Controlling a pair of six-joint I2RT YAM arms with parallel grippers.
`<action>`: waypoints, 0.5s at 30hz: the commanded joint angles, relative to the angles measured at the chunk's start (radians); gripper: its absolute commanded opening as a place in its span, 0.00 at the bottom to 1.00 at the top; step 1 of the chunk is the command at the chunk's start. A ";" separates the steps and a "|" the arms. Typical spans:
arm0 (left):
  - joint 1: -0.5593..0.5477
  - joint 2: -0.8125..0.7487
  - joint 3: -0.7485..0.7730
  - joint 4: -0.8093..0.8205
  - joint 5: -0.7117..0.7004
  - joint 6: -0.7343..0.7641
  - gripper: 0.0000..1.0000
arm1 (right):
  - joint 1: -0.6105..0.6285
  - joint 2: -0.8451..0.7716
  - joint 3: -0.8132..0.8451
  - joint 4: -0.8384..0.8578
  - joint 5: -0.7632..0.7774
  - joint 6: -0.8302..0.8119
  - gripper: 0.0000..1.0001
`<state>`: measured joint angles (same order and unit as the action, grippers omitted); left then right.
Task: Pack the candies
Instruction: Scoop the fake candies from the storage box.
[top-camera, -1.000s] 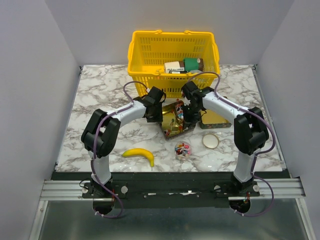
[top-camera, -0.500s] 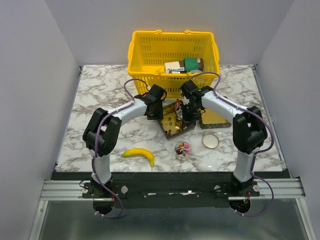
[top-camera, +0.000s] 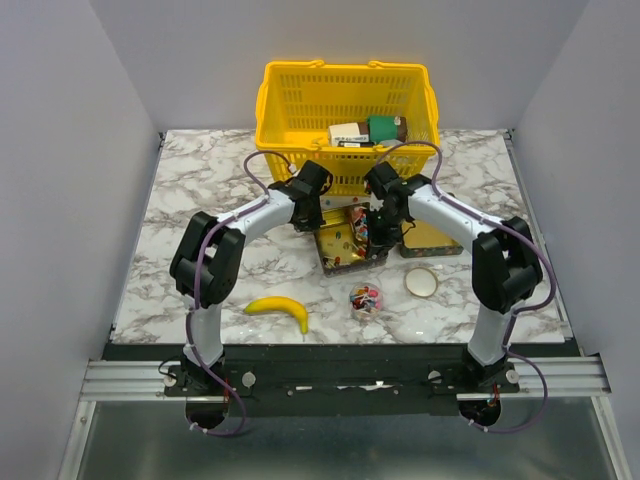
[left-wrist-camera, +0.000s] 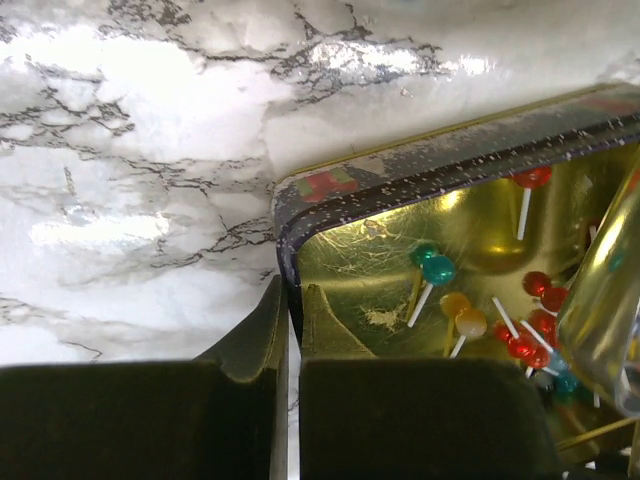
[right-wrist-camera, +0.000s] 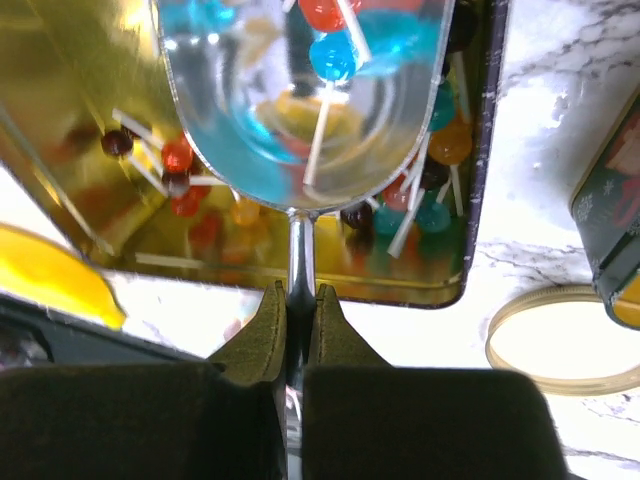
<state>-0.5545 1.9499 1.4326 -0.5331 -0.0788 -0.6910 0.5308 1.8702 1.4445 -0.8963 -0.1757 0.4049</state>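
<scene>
Left wrist, left gripper (left-wrist-camera: 293, 305) pinching tin (left-wrist-camera: 430, 160) wall

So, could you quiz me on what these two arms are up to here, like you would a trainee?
1. True or false: the left gripper is shut on the wall of the tin.
2. What tool does the right gripper hold by its handle?
3. Fill in: the tool and the tin both hold ____.
Key: 1 true; 2 the metal scoop; 3 candies.

Left jaws have clamped onto the tin (left-wrist-camera: 450, 160)
</scene>
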 joint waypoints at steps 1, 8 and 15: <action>-0.009 0.018 0.038 -0.007 0.001 0.056 0.00 | 0.014 -0.026 -0.036 0.046 0.031 -0.075 0.00; -0.007 0.029 0.061 -0.015 0.004 0.061 0.00 | 0.021 -0.046 -0.050 0.040 0.031 -0.087 0.00; -0.007 0.029 0.066 -0.011 0.011 0.065 0.00 | 0.031 -0.107 -0.058 0.016 0.033 -0.087 0.00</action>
<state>-0.5568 1.9652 1.4666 -0.5343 -0.0864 -0.6502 0.5510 1.8267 1.3987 -0.8879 -0.1757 0.3382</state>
